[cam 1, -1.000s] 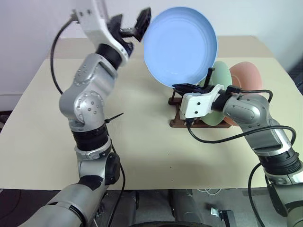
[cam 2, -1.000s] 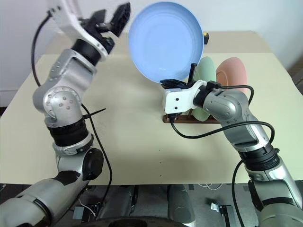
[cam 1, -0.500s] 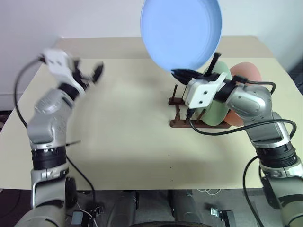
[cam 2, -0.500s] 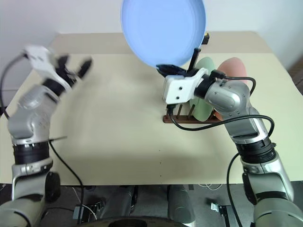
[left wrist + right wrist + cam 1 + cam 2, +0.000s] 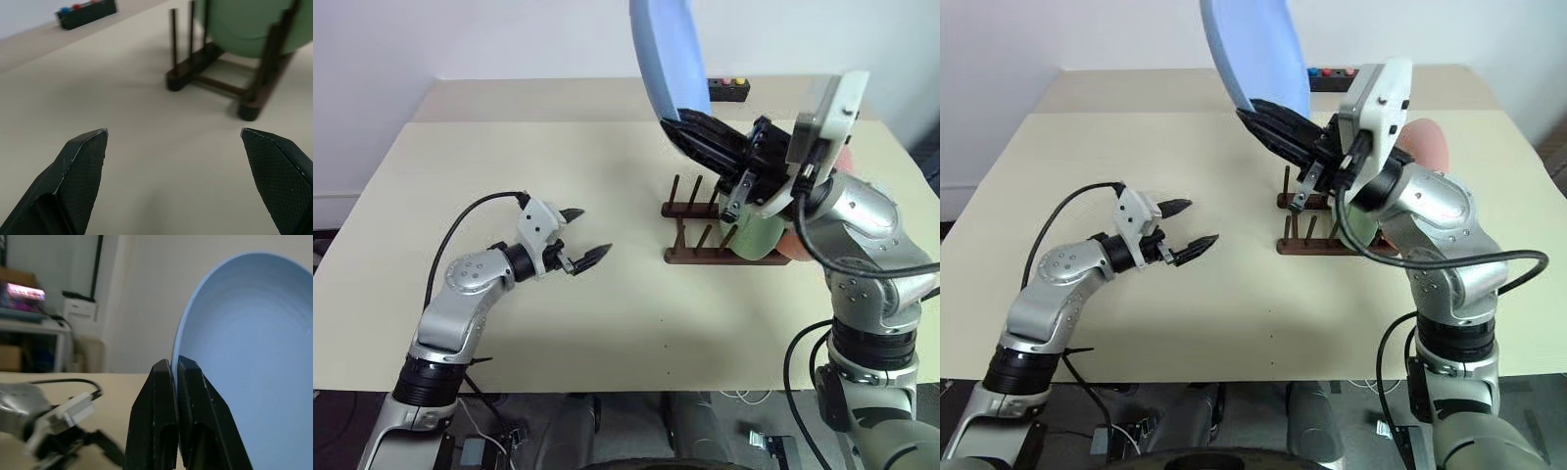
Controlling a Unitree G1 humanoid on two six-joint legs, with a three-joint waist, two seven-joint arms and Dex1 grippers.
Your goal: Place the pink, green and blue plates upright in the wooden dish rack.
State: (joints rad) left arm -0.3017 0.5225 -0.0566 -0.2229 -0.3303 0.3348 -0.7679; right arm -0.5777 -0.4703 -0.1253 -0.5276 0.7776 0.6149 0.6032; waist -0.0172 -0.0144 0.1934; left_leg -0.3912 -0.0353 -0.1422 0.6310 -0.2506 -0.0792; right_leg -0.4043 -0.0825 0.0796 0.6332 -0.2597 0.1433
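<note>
**Blue plate turned edge-on, last slot waiting**

Plate number three is up in the air! The right gripper (image 5: 690, 132) is clamped shut on the rim of the blue plate (image 5: 668, 54), and look at the change: a second ago that plate faced us flat as a full disc, now it has been rolled until we see it as a narrow sliver, standing on edge above the wooden rack (image 5: 705, 233). The right wrist view confirms it, two black fingers (image 5: 156, 396) pinched on the plate's lip.

Over on the other side, the left gripper (image 5: 579, 237) has dropped right out of the action. It was high beside the plate a second ago; now it hangs low over the bare table (image 5: 509, 157), well apart from the rack, jaws spread wide and holding nothing. So the right arm alone carries the plate from here.

Down in the rack, the green plate (image 5: 761, 233) stands upright between the pegs, and the pink plate (image 5: 842, 162) peeks out behind it, mostly hidden by the arm. Free pegs stand at the near end, on the left.

My read: two of three are home, and the edge-on turn lines the blue plate up for those pegs. The lowering will need care, since the plate hangs from a single rim pinch close to the green one.
</note>
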